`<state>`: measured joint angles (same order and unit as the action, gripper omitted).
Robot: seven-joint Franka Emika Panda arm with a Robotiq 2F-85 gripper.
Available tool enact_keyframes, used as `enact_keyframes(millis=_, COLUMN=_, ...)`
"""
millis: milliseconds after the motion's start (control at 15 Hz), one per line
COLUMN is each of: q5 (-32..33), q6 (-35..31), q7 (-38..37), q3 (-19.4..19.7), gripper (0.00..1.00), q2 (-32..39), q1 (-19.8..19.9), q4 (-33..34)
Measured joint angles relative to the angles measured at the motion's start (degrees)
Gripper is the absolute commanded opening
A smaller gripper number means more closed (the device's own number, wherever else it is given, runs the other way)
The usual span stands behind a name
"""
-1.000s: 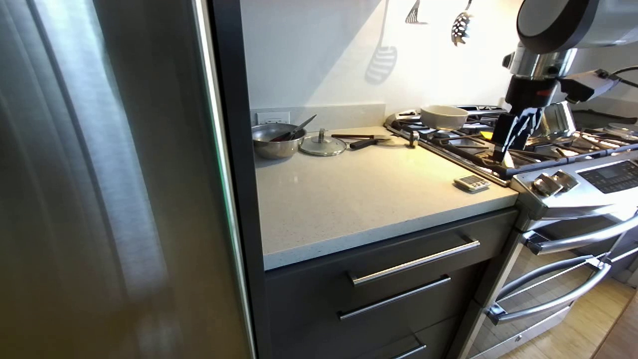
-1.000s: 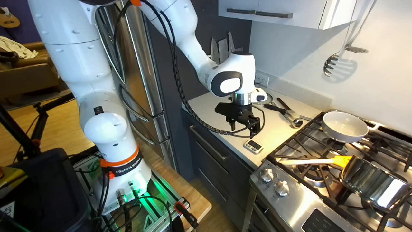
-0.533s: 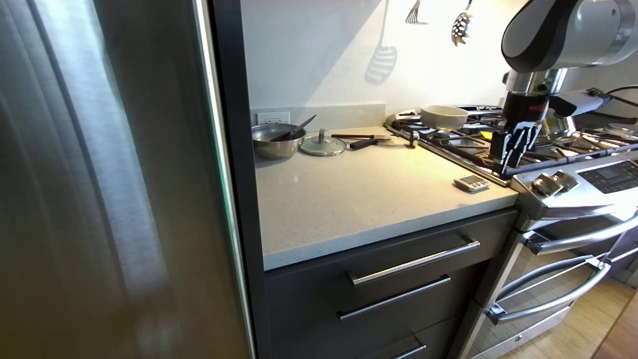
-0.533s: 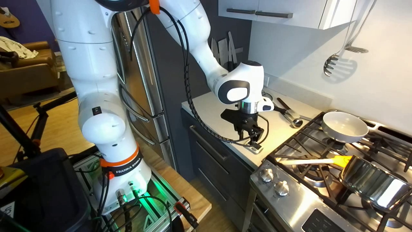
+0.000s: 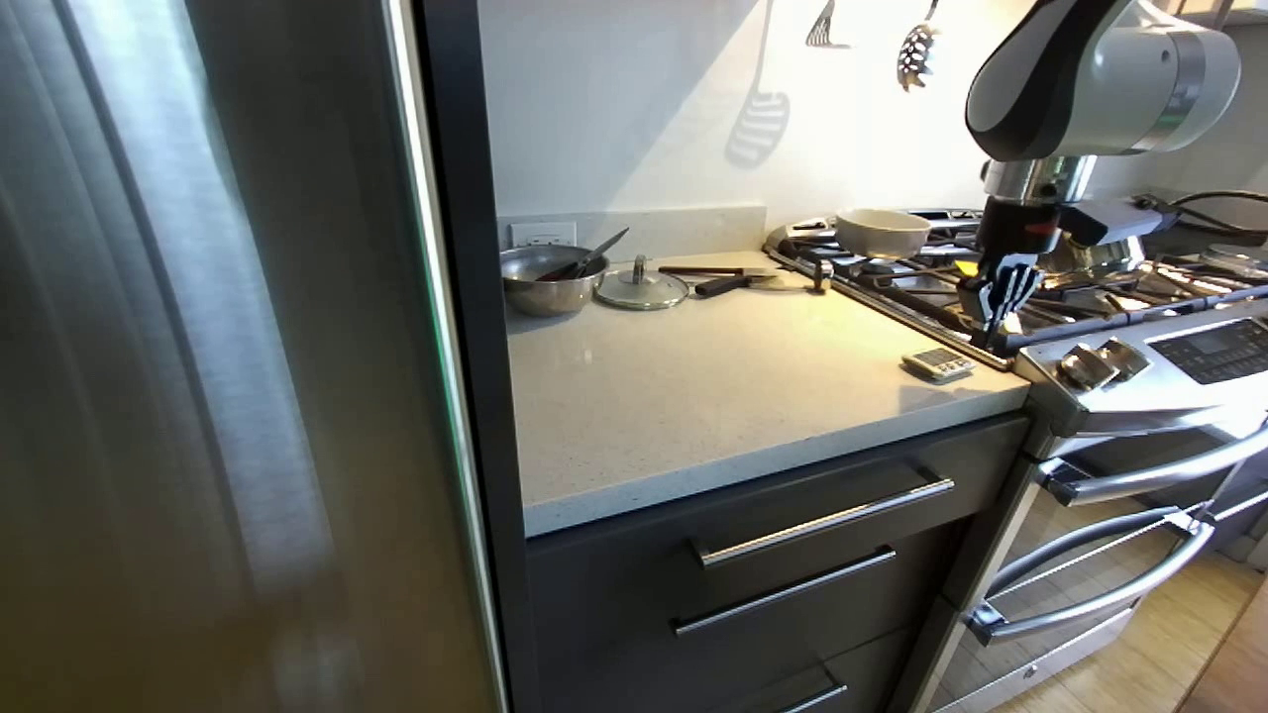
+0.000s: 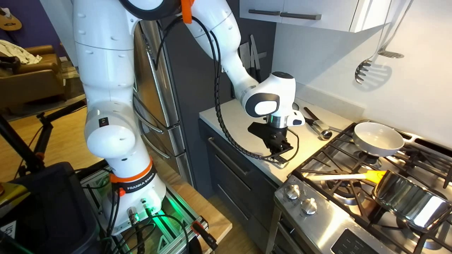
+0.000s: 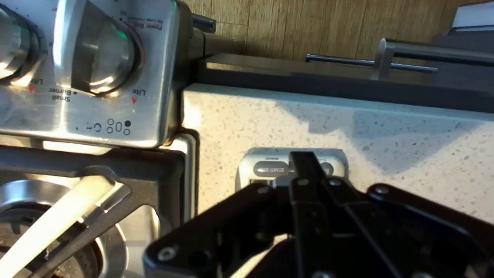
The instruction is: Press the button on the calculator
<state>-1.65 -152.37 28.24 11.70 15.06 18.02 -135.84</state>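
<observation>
Plainly, the steel refrigerator (image 5: 248, 396) is the bulkiest thing, filling one side of an exterior view, and after it comes the white robot arm (image 6: 106, 70), bent over the speckled pale countertop (image 5: 693, 396) in both exterior views. The steel stove (image 6: 323, 225) adjoins one end of that countertop, and dark grey drawers (image 5: 614, 584) are set below it. On the stove stand a shiny pot (image 6: 409, 201) and a white bowl (image 6: 378, 139), near each other, while a utensil (image 6: 339, 177) with a pale handle lies there too, its yellow head meeting the pot's outline. In the back corner of the countertop, near the wall (image 5: 634, 109), sits a metal bowl (image 5: 555, 297) with a dark tool (image 5: 601, 252) leaning in it; just beside it a glass lid (image 5: 642, 289) lies flat. The black gripper (image 7: 303, 156) points downward, its fingers pressed together, near the end of the countertop by the stove. Smaller again is the kitchen timer (image 5: 938, 364), pale-cased and flat on the countertop near its front edge, close to the stove; in the wrist view the fingertips partly cover it, though an exterior view shows a gap between them and it. Least of all is a grey oval button (image 7: 271, 169) on it, lettered START, just left of the fingertips in the wrist view.
</observation>
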Motion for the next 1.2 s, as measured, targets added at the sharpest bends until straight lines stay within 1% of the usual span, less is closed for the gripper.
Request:
enact_keyframes(millis=667, q5=-0.01, q6=-0.9, q7=0.16, q3=-2.44, gripper=0.0, q2=4.12, q1=2.67, q4=2.69)
enact_keyframes(millis=1200, q5=-0.05, q6=-5.3, q7=0.99, q3=-4.68, gripper=0.0, q2=6.0, q1=5.0, q4=2.7)
